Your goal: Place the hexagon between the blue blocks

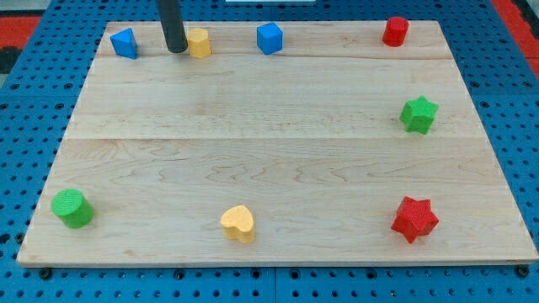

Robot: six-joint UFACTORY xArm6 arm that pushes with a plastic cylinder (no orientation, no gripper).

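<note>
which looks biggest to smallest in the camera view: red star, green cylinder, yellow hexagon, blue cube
1. red star
2. green cylinder, close to the star
3. blue cube
4. yellow hexagon, about like the cube

The first two sit at the view's bottom, so nearness may inflate them. My tip touches the hexagon's left.

Pale wood bench (278,160), matt blocks, dark rod.

The bench is light, smooth-sanded wood with fine grain and faint seams between its planks; around it lies a blue perforated sheet (34,84), matt, likely plastic or painted metal. The blocks look like matt plastic with smooth, plain faces: the yellow hexagon (199,42), the blue blocks (124,43) (269,38) beside it, the green cylinder (72,208), the red star (414,219). My tip (176,50), touching the hexagon's left, is smooth dark material with a dull sheen.
</note>
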